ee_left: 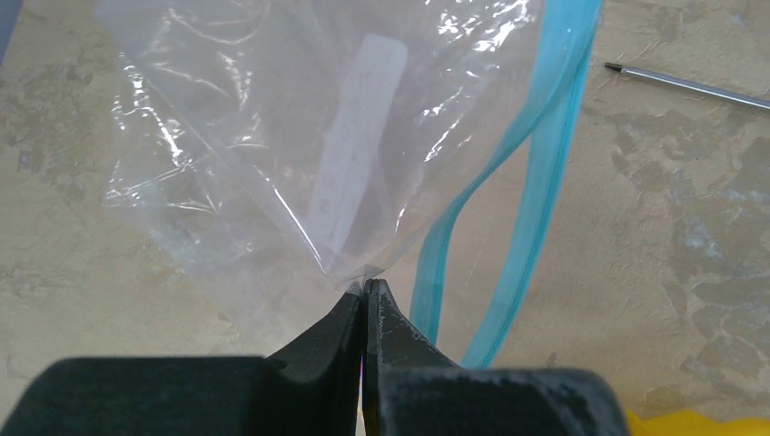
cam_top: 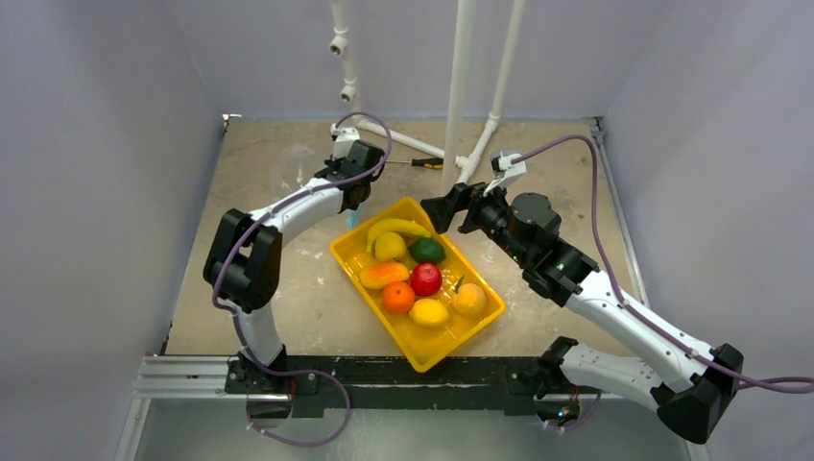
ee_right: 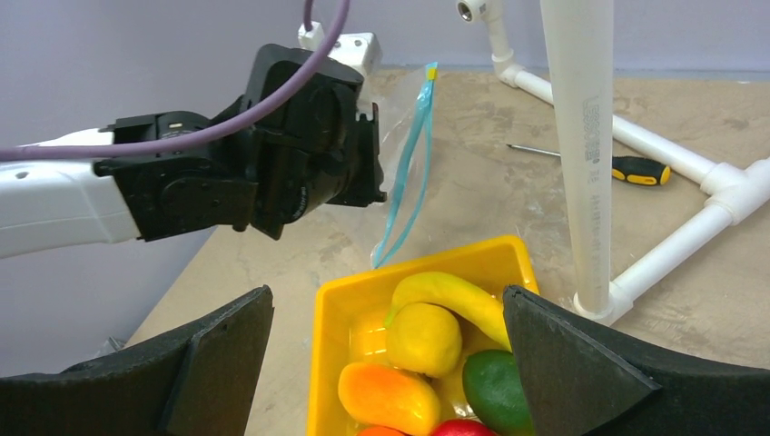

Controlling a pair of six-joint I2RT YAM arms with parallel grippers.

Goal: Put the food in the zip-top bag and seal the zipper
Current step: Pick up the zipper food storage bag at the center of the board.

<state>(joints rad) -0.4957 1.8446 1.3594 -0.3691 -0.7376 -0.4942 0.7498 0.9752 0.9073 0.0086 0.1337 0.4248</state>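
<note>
In the top view, the left arm reaches from the lower left toward the upper middle of the frame. Its left gripper (cam_top: 353,213) sits just beyond the far-left corner of the tray. In the left wrist view, the left gripper (ee_left: 366,295) has its two black fingers pressed together, pinching a fold of the clear, soft plastic zip-top bag (ee_left: 300,136). The bag fans out from the fingertips across the upper left and centre of that frame, over the mottled beige table top (cam_top: 269,288). The thin teal-blue zipper (ee_left: 536,182) runs along the bag's right edge as two strands that part in the middle, so the mouth is unsealed there.

At the centre of the top view, a yellow gridded plastic tray (cam_top: 422,365) lies at an angle. All the plastic food is inside it:
- a curved yellow banana (cam_top: 398,228)
- a yellow lemon (cam_top: 389,247)
- a dark green avocado (cam_top: 427,251)
- an orange mango (cam_top: 384,275)
- a red apple (cam_top: 425,279)
- a round orange (cam_top: 397,297)
- a second lemon (cam_top: 429,312)
- a peach-coloured fruit (cam_top: 468,300)

None of the fruit is in the bag.

Right of centre, the right gripper (cam_top: 440,208) hovers over the tray's far corner. Its jaws are spread wide and hold nothing. In the right wrist view, the black pads (ee_right: 227,354) frame the banana and lemon.

Behind the tray, white plastic pipes (cam_top: 461,86) stand upright. A black-and-yellow-handled screwdriver (cam_top: 427,163) lies beside them.
</note>
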